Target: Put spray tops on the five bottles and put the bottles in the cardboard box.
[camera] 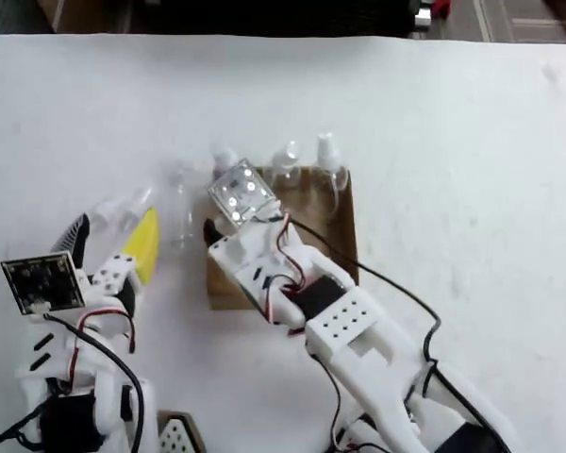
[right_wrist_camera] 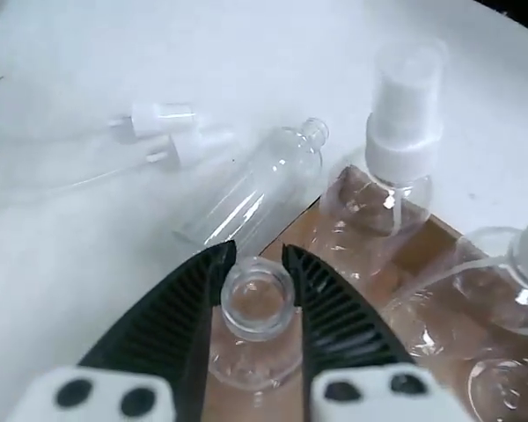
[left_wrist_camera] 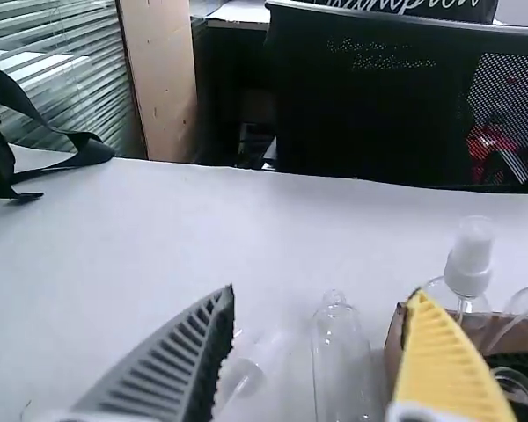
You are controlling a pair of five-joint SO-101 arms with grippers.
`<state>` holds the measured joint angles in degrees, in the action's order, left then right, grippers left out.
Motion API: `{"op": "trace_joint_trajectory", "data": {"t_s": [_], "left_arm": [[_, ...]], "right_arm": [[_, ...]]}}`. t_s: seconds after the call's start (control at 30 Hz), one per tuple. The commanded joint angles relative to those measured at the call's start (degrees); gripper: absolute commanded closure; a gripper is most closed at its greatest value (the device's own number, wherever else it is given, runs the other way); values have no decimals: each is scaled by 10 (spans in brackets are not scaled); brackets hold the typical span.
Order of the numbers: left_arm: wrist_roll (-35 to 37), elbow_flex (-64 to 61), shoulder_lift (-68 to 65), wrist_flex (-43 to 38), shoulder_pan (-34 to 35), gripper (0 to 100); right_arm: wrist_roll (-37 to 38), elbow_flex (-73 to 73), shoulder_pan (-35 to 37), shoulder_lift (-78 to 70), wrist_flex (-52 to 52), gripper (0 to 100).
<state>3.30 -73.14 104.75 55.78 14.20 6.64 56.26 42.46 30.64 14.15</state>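
Right tool (right_wrist_camera: 257, 255) clamped neck of uncapped bottle (right_wrist_camera: 257, 308) standing in cardboard box (right_wrist_camera: 436, 246). Left tool (left_wrist_camera: 321, 299) gaped wide near bare bottle (left_wrist_camera: 339, 360) lying on desk (left_wrist_camera: 114, 246).

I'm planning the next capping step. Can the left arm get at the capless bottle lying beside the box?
Probably yes. The left gripper is open and faces the lying bottle, with just two loose spray tops near it. The right gripper is over the cardboard box, clamped on an upright bottle.
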Motion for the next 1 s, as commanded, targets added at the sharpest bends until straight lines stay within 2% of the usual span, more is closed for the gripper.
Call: {"op": "trace_joint_trajectory", "data": {"t_s": [0.0,0.2,0.63,0.77,0.9,0.97], "left_arm": [[7,0,-4,-14,3,718],[7,0,-4,-14,3,718],[4,-15,-4,-18,-19,718],[4,-16,-4,-19,-22,718],[8,-17,-4,-32,-21,718],[36,-18,-4,-39,-18,724]], "right_arm": [[7,17,0,44,-4,947],[7,27,1,49,-4,766],[3,-11,4,55,2,759],[2,-41,4,101,63,758],[1,-51,4,208,135,758],[-18,-48,2,276,164,758]]}}
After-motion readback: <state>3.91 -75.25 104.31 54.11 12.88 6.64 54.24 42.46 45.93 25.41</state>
